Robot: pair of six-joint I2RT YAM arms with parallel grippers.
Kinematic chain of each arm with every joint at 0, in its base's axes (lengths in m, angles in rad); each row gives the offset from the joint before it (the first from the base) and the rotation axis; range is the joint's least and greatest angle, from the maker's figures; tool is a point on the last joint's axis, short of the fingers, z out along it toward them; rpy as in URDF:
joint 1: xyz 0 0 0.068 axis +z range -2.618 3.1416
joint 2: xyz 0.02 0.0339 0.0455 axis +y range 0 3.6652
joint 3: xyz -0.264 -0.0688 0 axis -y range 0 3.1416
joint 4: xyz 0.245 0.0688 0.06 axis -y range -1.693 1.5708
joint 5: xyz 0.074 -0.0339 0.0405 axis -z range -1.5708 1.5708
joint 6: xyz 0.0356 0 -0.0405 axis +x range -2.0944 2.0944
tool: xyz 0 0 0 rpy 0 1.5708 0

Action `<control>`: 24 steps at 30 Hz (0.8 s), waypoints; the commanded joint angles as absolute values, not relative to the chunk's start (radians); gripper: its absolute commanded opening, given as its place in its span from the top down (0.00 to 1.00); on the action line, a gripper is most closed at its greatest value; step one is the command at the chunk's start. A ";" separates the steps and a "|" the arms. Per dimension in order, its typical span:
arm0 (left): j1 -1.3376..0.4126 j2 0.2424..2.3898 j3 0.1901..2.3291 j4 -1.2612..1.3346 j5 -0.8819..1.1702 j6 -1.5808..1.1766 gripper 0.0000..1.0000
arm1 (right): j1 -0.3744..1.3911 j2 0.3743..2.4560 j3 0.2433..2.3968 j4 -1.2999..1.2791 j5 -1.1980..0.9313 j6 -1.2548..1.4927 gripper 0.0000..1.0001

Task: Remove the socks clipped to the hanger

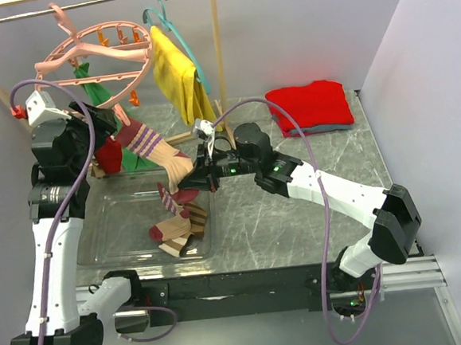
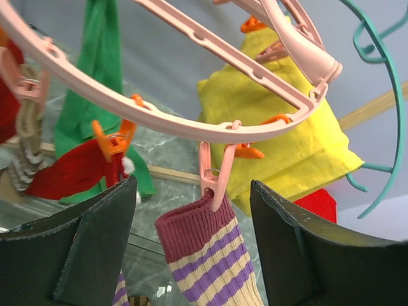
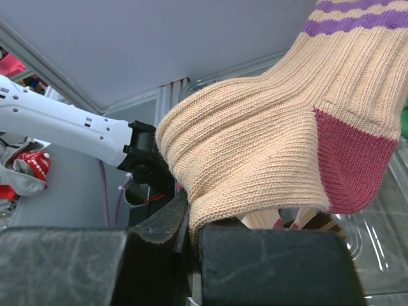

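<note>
the striped sock is ribbed knit, beige with purple bands and a maroon cuff and heel. its cuff hangs from a slim pink plastic clip on the hanger, a round pink ring with spokes. the left pincer is held up just under the ring on an upright arm. its flat dark fingers are spread wide, with cuff and clip between them and a gap on each side. left of it a red sock hangs from an orange clip. the right pincer, on a low outstretched arm, is pressed together on the striped sock's foot beside the heel. the sock slants down to it from the clip. below that pincer, a clear plastic tray holds more socks.
</note>
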State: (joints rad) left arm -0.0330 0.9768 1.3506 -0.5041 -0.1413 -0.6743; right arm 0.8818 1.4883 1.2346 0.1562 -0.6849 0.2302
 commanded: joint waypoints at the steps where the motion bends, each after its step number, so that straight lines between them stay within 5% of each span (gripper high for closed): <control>1: -0.006 0.962 1.306 -0.358 0.015 -0.663 0.23 | 0.861 1.430 1.249 0.183 -0.755 0.262 1.00; 10: 0.031 0.972 1.212 -0.235 0.129 -0.673 0.15 | 0.850 1.417 1.256 0.193 -0.798 0.291 1.00; 24: 0.048 1.049 1.190 -0.160 0.183 -0.704 0.22 | 0.848 1.401 1.233 0.224 -0.811 0.324 1.00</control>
